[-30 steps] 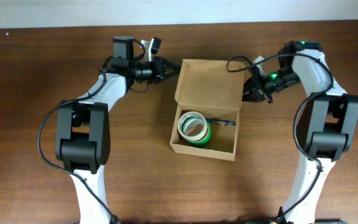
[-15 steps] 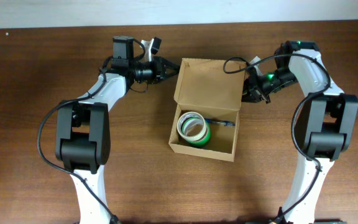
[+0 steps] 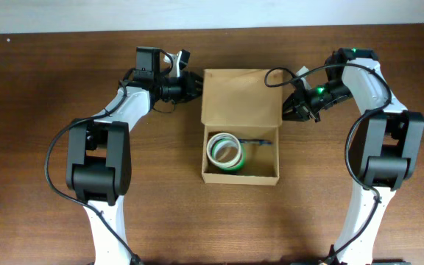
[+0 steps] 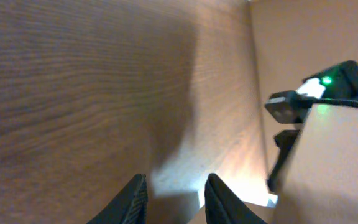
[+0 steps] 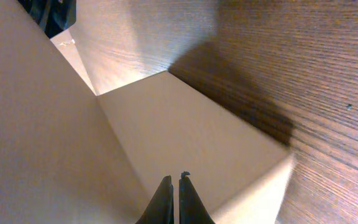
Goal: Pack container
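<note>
Dark wooden table (image 3: 50,59), viewed from overhead. At centre, tan cardboard container (image 3: 240,175), lid flap (image 3: 240,96) open and leaning toward the far side, tape rolls (image 3: 225,151) inside. Left gripper (image 3: 194,84) just beside the flap's left edge, fingers slightly apart, clamping nothing. Right gripper (image 3: 288,110) at the flap's right edge, fingers pressed together, empty. Likely step in hand: closing the lid. Needed next, probably: an even push on the flap from both sides, forward and down, without shifting the container.

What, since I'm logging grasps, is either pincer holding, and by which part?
Left pincer: open, holding nothing. Right pincer: shut at the right edge of the flap lid of the tan cardboard box; a pinch cannot be told.
</note>
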`<state>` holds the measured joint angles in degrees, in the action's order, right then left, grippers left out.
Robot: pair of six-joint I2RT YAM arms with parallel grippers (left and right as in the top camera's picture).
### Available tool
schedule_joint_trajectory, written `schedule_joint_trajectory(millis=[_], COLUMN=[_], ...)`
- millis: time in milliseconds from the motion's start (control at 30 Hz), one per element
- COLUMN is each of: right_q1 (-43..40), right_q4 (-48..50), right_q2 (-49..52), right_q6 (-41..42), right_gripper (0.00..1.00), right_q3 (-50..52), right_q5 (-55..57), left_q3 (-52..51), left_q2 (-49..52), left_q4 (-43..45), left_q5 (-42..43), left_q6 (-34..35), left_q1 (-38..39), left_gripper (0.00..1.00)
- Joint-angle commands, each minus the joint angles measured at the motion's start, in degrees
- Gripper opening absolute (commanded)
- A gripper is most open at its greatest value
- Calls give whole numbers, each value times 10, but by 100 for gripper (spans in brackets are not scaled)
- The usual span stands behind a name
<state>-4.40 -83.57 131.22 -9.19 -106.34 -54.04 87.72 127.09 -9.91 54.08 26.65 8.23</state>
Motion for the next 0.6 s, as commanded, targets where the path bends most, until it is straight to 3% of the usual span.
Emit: schedule_joint_trajectory(millis=[0,233,567], right_q1=[3,3,-1], right_q4=[0,0,-1], right_q2=[4,4,4], right_q6=[-9,-9,-9], right_gripper=[4,4,4], right_q3=[-11,-11,-11], right_q5=[-6,-3,7], left_q3=[8,8,8], left_q2=[19,28,28], left_q4=[-2,-1,72], left_q5=[-29,-2,161], left_q6=[-30,-30,-7], left_q1=[0,9,11], left_gripper=[30,30,30])
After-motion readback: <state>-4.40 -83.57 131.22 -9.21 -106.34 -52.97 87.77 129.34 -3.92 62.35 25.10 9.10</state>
